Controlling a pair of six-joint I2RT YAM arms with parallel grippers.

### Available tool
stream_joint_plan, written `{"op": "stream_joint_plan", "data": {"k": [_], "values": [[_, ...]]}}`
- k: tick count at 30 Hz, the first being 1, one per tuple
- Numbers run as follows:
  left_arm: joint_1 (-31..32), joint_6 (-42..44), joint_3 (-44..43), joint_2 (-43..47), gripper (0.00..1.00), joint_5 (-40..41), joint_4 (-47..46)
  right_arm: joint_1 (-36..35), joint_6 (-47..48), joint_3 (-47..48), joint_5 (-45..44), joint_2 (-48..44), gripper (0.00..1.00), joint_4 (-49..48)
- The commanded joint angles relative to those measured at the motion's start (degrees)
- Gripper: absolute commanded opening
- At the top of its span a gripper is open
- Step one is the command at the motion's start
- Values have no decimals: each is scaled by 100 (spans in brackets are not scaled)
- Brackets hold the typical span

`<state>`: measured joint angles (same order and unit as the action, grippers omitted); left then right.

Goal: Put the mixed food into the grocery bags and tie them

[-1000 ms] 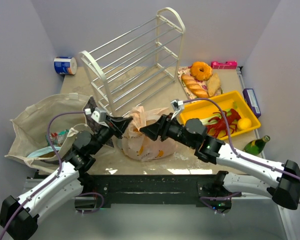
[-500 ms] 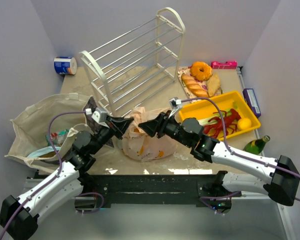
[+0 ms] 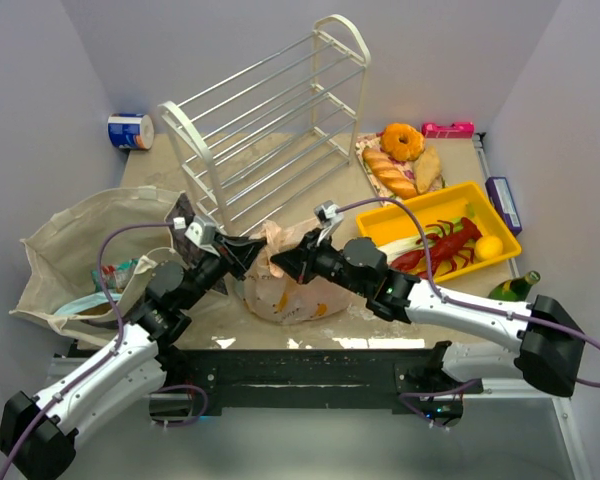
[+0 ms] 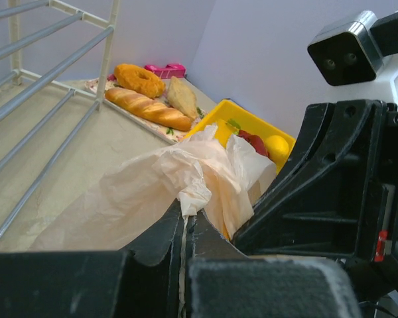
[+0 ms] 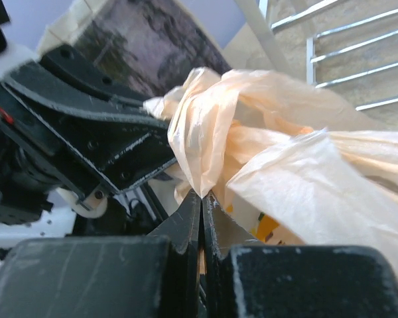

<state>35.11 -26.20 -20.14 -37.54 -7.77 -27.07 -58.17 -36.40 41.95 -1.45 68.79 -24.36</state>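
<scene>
At near tabletop (image 3: 220,318) edge, between arms:
- right claw (image 3: 285,262): a second ago open, right of peach-pink plastic bag (image 3: 292,292); now advanced left, clenched on bunched bag top.
- left claw (image 3: 248,252): unchanged, pinching opposite gather of film.
- claws close together over bag; judgement: both sides held, tying can begin.
- left: cloth tote (image 3: 70,240) slumped open, untied.
- behind: upright wire rack (image 3: 270,125).
</scene>
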Motion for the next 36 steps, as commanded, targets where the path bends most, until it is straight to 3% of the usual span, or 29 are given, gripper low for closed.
{"op": "stream_joint_plan", "data": {"k": [1,9,15,25,36], "values": [[4,-114,-324,36,0,144,70,-168,406,217,128,125,0,212],[13,-281,-447,177,0,57,264,-168,687,462,-188,441,0,924],[4,-299,-569,45,0,-514,395,-168,915,691,-268,503,0,1047],[13,-333,-684,-113,26,-867,536,-177,1083,876,-285,486,0,1188],[13,-299,-816,-421,36,-946,475,-168,1206,937,-242,521,0,1249]]}}
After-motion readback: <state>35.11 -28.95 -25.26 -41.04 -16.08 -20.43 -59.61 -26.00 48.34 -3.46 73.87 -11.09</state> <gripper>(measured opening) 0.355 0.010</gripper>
